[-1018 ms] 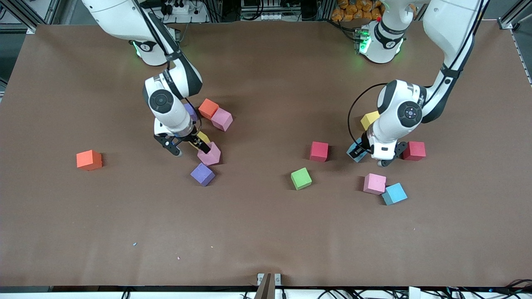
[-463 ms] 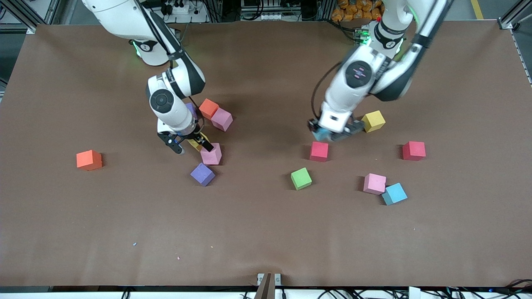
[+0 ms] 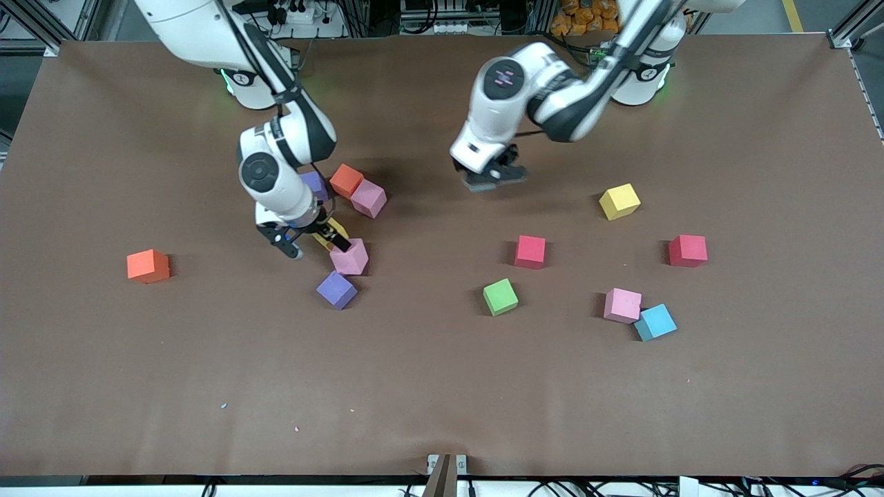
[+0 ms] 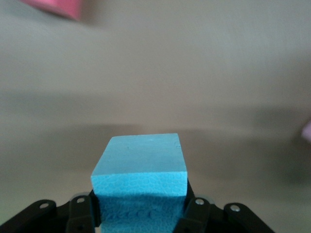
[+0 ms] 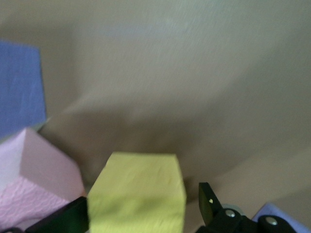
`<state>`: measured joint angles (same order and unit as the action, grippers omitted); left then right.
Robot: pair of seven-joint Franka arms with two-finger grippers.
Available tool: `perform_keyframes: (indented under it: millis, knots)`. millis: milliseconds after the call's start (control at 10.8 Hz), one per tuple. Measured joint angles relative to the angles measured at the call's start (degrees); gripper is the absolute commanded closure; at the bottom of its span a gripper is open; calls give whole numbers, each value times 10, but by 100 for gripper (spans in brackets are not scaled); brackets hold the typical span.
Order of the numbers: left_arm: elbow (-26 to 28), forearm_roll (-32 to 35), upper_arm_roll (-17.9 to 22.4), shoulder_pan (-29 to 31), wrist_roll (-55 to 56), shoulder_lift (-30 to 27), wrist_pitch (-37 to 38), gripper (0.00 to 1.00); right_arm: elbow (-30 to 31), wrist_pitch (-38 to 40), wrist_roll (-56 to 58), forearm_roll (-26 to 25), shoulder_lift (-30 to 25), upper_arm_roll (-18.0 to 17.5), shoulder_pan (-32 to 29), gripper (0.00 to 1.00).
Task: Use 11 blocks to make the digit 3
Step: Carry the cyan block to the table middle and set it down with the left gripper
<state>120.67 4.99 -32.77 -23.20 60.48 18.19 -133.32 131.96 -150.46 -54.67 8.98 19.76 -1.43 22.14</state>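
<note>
Blocks lie scattered over the brown table point(image 3: 442, 386) with no figure of a three formed, so no long axis or heading can be read. Toward the right arm's end a purple block point(image 3: 315, 183), an orange block point(image 3: 346, 180) and a pink block point(image 3: 368, 198) sit close together in a short row, with a second pink block point(image 3: 349, 257) and a second purple block point(image 3: 336, 289) nearer the camera and a lone orange block point(image 3: 148, 266) well apart near the table's end. The right gripper point(image 3: 312, 238) is low at the table, its jaws spread wide around a yellow block point(image 5: 137, 191) just beside that second pink block. The left gripper point(image 3: 489, 176) is up over bare table near the middle, jaws closed on a light blue block point(image 4: 141, 167). Toward the left arm's end sit another yellow block point(image 3: 619, 201), two red blocks point(image 3: 530, 251) point(image 3: 688, 250), a green block point(image 3: 500, 297), and a pink block point(image 3: 622, 305) touching another light blue block point(image 3: 655, 322)
</note>
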Motion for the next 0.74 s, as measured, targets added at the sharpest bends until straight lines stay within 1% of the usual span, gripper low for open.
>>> perform_keyframes:
  millis: [185, 278, 463, 648, 740]
  knots:
    - [-33, 49, 1, -35, 15, 55, 0, 94, 1, 7, 21, 0, 4, 0, -22, 0]
    - [-48, 69, 2, -41, 17, 81, 0, 96, 2, 12, 22, 1, 6, -2, -22, 0]
    - [-66, 104, 2, -45, 17, 122, 0, 97, 3, 16, 22, 26, 8, -7, -18, 0]
    - [-69, 114, 2, -48, 16, 138, 0, 96, 2, 16, 22, 53, 8, -11, -14, 0]
    - [-69, 115, 2, -48, 16, 141, 0, 93, 2, 16, 21, 57, 8, -13, -13, 0]
